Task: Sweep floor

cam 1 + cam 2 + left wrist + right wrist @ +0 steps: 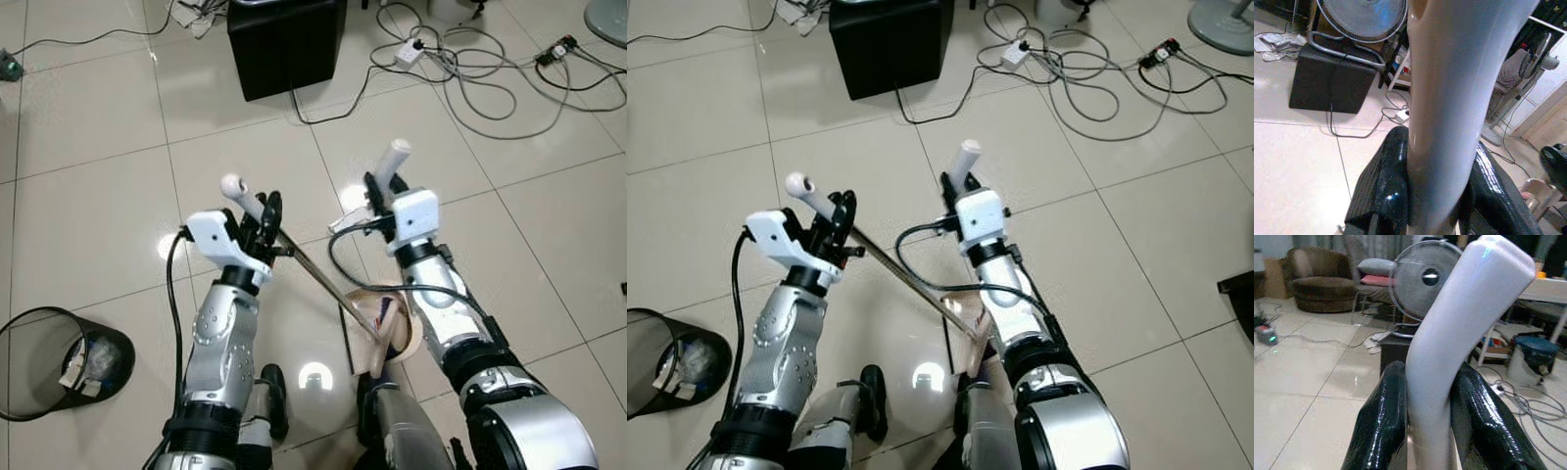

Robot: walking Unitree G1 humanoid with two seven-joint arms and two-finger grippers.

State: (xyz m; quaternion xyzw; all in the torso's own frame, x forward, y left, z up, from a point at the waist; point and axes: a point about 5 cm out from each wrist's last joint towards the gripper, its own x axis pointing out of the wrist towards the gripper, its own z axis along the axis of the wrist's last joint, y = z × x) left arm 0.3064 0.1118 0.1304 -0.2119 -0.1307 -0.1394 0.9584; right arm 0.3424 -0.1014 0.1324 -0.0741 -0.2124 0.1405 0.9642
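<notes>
The robot stands on a pale tiled floor (88,127) with both tools already in hand, so the pick-up seems done, while the sweeping itself looks barely begun or still ahead: no pile of dirt can be made out on the tiles. The left gripper (266,217) is clamped on a white handle (241,193) with a rounded end, from which a thin metal rod (315,272) slants down and to the right toward the robot's feet. The right gripper (377,194) is clamped on a second white handle (392,160), its black fingers (1382,421) pressed against either side. Low between the arms, near the robot's legs, lies a beige dustpan (387,331); whether a brush head sits there is hard to tell. A mesh waste bin (44,362) with some rubbish stands near left, a likely place for emptying later. A black box (284,44) and tangled cables (470,69) lie far ahead and could snag a sweep.
</notes>
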